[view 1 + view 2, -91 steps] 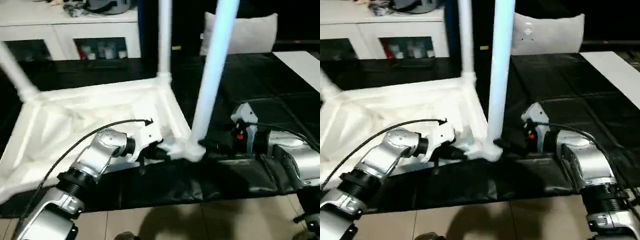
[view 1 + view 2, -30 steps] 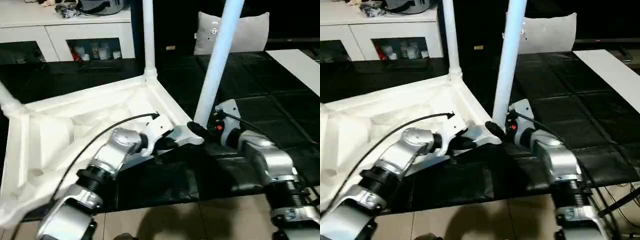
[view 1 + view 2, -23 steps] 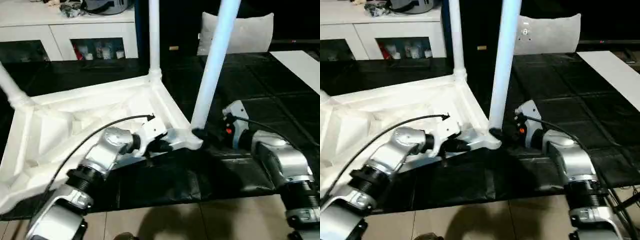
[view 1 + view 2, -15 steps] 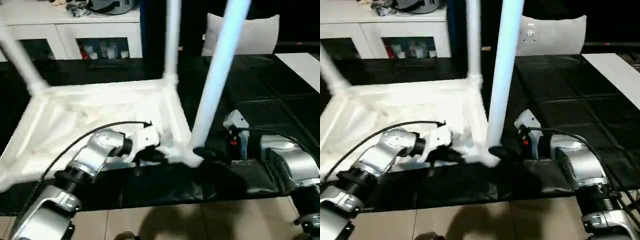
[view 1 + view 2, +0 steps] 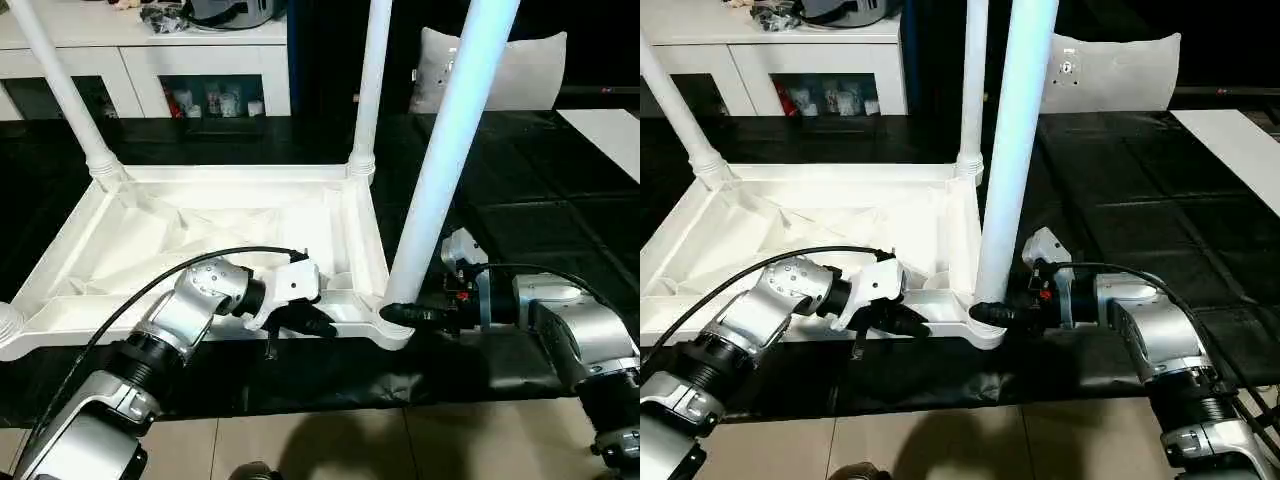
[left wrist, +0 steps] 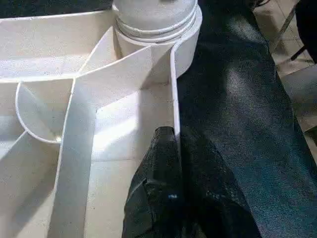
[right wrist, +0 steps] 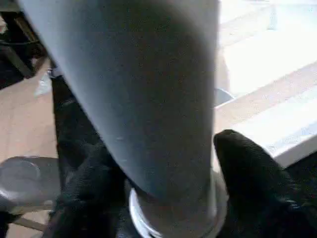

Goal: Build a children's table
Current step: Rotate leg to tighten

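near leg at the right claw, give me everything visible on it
The near leg is a long, smooth white plastic tube, widest at its base, standing nearly upright and leaning slightly. Its ringed base sits in the round corner socket of the upturned table top. The right claw straddles it just above the socket, one black finger each side.

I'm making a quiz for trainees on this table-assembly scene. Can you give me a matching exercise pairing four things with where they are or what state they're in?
Column one:
1. left end effector
2. right end effector
3. grey square cushion
4. white plastic square table top

Column two:
A. lies upside down, ribbed underside up
B. fingers on either side of the base of the near white tubular leg
C. shut on the table top's near rim
D. stands at the back, beyond the black mat

Pairs: 1-C, 2-B, 3-D, 4-A
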You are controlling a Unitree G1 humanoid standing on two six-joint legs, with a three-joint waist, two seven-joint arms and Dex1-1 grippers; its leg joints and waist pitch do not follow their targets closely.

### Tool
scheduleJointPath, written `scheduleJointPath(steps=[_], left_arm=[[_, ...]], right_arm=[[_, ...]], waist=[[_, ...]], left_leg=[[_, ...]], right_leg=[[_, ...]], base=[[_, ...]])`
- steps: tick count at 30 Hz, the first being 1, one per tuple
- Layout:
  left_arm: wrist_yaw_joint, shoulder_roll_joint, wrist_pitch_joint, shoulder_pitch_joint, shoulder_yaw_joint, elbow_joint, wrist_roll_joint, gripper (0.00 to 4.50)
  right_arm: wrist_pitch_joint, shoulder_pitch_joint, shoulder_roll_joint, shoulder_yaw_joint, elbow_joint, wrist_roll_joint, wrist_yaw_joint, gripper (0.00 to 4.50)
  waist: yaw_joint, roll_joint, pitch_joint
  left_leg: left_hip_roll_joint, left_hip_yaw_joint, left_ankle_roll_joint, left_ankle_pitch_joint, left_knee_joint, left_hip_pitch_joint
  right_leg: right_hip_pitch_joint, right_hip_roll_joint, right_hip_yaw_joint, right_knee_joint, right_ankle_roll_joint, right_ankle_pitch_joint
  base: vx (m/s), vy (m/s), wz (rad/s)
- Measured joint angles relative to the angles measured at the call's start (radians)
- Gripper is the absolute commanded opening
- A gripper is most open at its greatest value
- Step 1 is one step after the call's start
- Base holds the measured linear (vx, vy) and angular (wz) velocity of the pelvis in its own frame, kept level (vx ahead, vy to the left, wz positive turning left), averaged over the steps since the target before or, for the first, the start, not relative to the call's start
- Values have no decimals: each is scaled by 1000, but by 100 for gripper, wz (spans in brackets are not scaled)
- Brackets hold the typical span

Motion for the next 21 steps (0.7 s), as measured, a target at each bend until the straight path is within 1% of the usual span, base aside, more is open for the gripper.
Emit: scheduleJointPath(steps=[2, 7, 11, 14, 17, 19, 21], left_arm=[[0, 0, 0, 0, 0, 0, 0, 0], [-8, -3, 0, 2, 0, 0, -1, 0], [-8, -12, 7, 3, 3, 0, -6, 0], [15, -24, 55, 4, 16, -1, -14, 0], [134, -71, 139, 2, 48, 1, 4, 0], [213, -113, 187, -2, 67, 8, 12, 0], [313, -174, 247, -11, 93, 21, 18, 0]], right_arm=[[10, 2, 1, 0, 0, 11, 0, 245], [17, 24, 2, -8, -20, 20, -2, 213], [27, 31, 1, -12, -35, 20, -10, 210], [43, 38, 17, -27, -47, 20, -58, 207], [58, 37, 88, -73, -41, -8, -228, 206], [65, 27, 137, -101, -29, -31, -349, 204], [106, -9, 205, -135, -5, -58, -502, 203]], waist=[[0, 0, 0], [1, 0, 0], [1, 0, 0], [-1, 0, 0], [-11, 0, 0], [-30, 0, 0], [-48, 0, -1]], left_leg=[[0, 0, 0, 0, 0, 0], [0, 0, 0, 0, 0, 0], [0, 0, 0, 0, 0, 0], [0, 0, 0, 0, 0, 1], [0, 0, -1, 0, 1, 2], [-1, 0, -1, 1, 1, 3], [-1, 0, -1, 1, 1, 3]], right_leg=[[0, 0, 0, 0, 0, 0], [0, 0, 0, 0, 0, 0], [0, 0, 0, 0, 2, -1], [1, 0, 0, 0, 4, -2], [1, 0, 0, 0, 2, -1], [1, 0, 0, 0, 1, 0], [1, 0, 1, 0, 1, 0]], base=[[0, 0, 0], [0, 0, 0], [0, 0, 0], [0, 0, 0], [0, 0, 0], [0, 0, 0], [0, 0, 0]])
